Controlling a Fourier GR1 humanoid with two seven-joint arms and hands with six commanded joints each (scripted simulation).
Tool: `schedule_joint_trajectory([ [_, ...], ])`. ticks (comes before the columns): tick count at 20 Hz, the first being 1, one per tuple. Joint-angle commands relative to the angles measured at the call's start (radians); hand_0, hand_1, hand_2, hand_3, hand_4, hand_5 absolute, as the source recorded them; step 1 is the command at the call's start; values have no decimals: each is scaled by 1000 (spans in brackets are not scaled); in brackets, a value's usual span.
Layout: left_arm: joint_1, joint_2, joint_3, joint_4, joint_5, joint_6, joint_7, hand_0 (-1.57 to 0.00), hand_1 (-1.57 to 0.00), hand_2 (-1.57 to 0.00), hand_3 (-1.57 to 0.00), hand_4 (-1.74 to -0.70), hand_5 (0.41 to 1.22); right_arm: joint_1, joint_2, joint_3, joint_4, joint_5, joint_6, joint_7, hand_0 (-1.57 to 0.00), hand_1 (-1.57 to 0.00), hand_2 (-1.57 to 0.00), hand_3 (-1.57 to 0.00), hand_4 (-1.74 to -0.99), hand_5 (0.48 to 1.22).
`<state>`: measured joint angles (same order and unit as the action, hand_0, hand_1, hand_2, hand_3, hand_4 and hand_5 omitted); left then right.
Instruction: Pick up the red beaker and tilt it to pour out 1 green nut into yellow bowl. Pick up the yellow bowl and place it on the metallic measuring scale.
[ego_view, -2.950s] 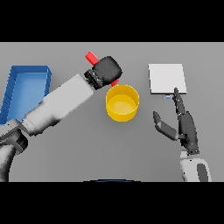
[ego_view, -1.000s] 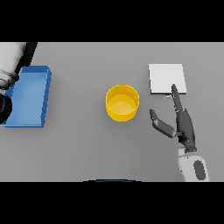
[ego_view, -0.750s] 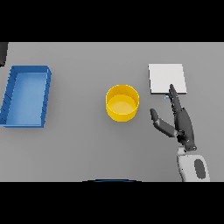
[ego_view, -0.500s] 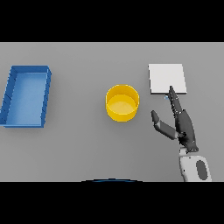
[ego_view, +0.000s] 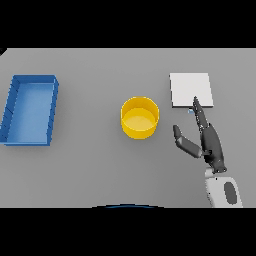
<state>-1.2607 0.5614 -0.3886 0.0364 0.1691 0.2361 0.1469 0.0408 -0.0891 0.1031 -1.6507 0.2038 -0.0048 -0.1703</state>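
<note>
The yellow bowl stands upright at the middle of the grey table. To its upper right lies the flat metallic measuring scale. My right hand is open to the right of the bowl, fingers straight and pointing up toward the near edge of the scale, thumb spread toward the bowl without touching it. No red beaker shows anywhere in the head view, and I cannot make out a green nut inside the bowl. My left hand is out of sight.
A blue rectangular tray lies at the left side of the table.
My left arm, which held the red beaker over the bowl, swung away to the left and left the view with it. My right hand has shifted slightly left toward the bowl.
</note>
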Motion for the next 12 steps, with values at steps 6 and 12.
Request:
schedule_joint_trajectory([
  [6,105,-46,24,-8,82,53,-25,-1571,-1571,-1571,-1387,-1741,1221,-10,4,-3,18,-3,-1,-2,1,1,1,1,-1195,690],
  [12,189,-54,-18,-87,126,-30,14,-1571,-1571,-1571,-1407,-1661,888,-13,10,2,23,-1,0,7,1,1,1,1,-1165,678],
])
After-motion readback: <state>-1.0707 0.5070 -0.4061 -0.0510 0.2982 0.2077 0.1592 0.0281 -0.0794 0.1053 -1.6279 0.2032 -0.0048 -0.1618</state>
